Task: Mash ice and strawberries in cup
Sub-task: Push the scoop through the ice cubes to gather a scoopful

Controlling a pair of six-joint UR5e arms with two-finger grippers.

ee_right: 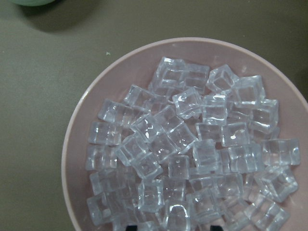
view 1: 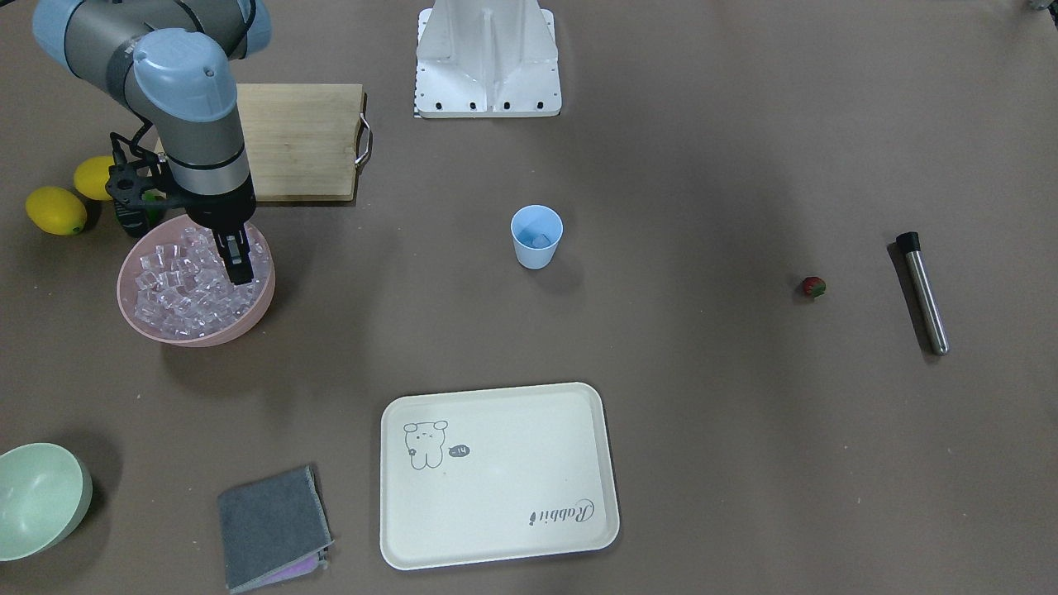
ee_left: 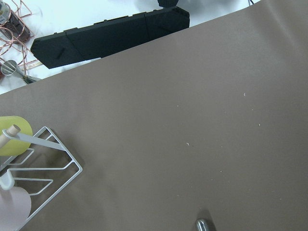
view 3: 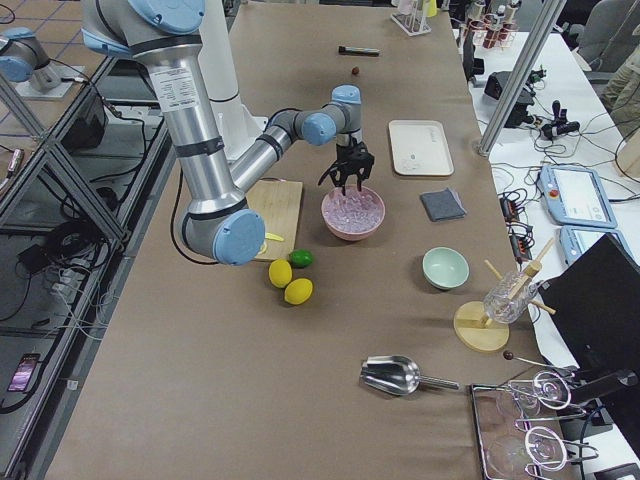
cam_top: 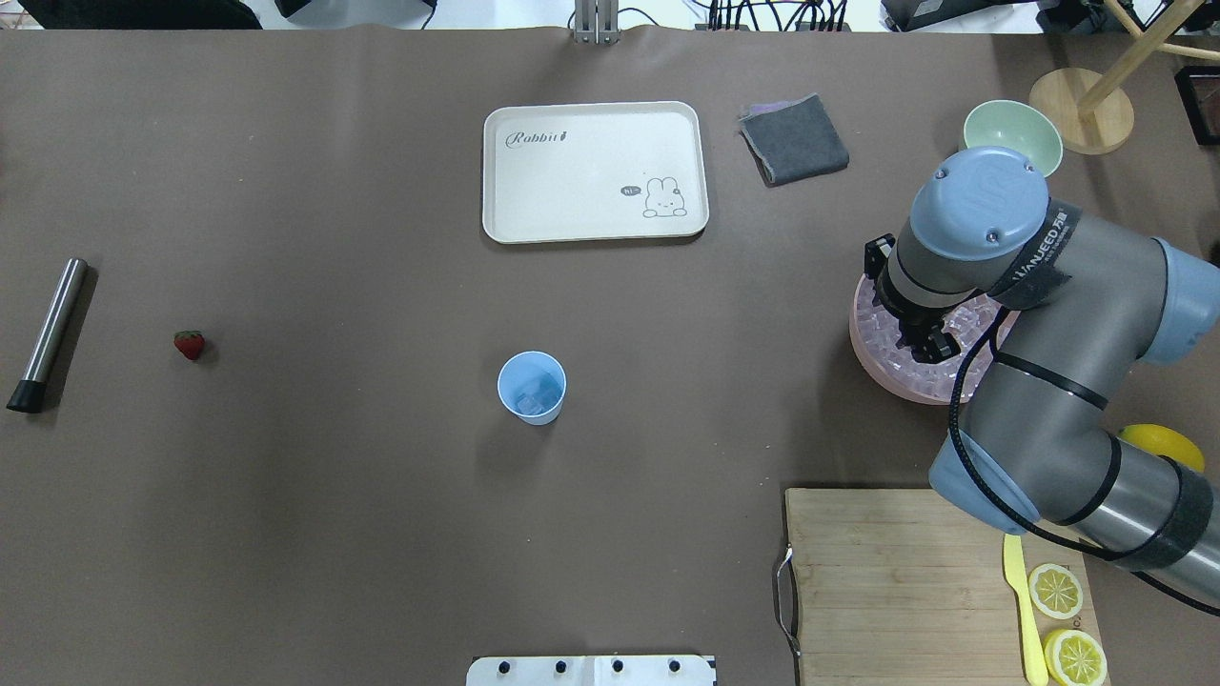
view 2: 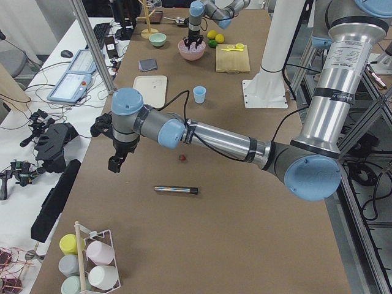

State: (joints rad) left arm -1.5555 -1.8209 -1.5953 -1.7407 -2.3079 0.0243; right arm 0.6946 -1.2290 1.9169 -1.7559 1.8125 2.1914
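Note:
The light-blue cup (view 1: 536,240) (cam_top: 532,386) stands mid-table with an ice cube (cam_top: 538,400) in its bottom. More ice (ee_right: 192,154) (view 1: 178,289) fills the pink bowl (view 1: 190,339) (ee_right: 77,144). My right gripper (view 1: 240,268) (view 3: 347,172) hangs open just above that ice, holding nothing. One strawberry (view 1: 814,287) (cam_top: 189,344) lies on the table far from the cup. My left gripper (view 2: 114,164) hovers beyond the strawberry near the table edge; I cannot tell whether it is open or shut.
A metal muddler (view 1: 924,293) (cam_top: 48,333) lies past the strawberry. A cream tray (view 1: 496,475), a grey cloth (view 1: 273,525) and a pale-green bowl (view 1: 37,496) sit on the operators' side. A wooden cutting board (view 1: 302,140) and lemons (view 1: 55,210) flank the pink bowl.

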